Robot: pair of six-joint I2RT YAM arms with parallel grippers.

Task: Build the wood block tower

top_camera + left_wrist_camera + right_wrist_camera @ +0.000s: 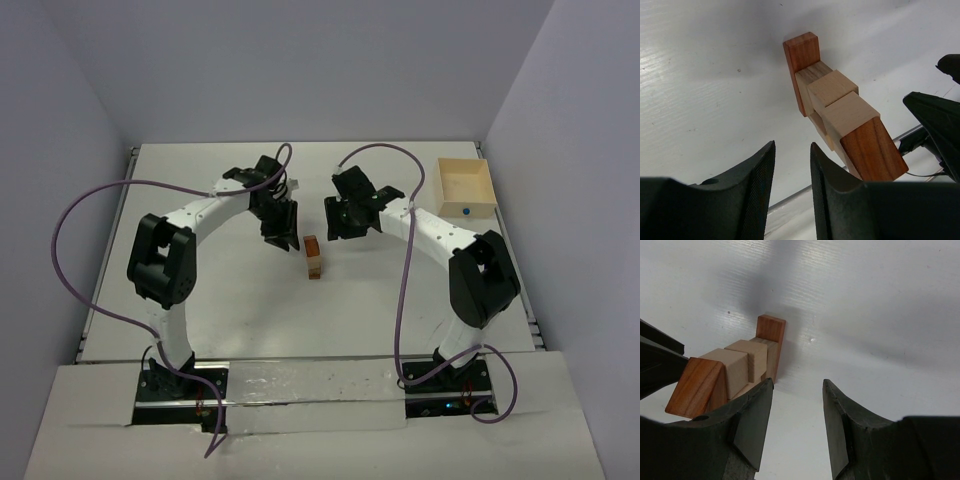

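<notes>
The wood block tower (pixel 314 258) stands near the middle of the table (pixel 200 180), with its long axis upright. It has tan blocks in the middle and a reddish-brown piece at each visible end. In the top view it lies at about 4 o'clock from the left gripper (pixel 286 243) and at about 7 o'clock from the right gripper (pixel 337 232), so the two flank it from the far side. Neither has the tower between its jaws. The left gripper's jaws are empty with a narrow gap, and in its wrist view the tower's top sits at roughly 1 o'clock, just beside the right-hand finger. The right gripper's jaws are empty and moderately wide, and its wrist view shows the tower at about 10 o'clock, outside its left-hand finger. The left arm looks slightly nearer. No loose blocks show, so the tower is probably finished. The next move is then likely a withdrawal, and either finger sweeping sideways could topple the tower.
</notes>
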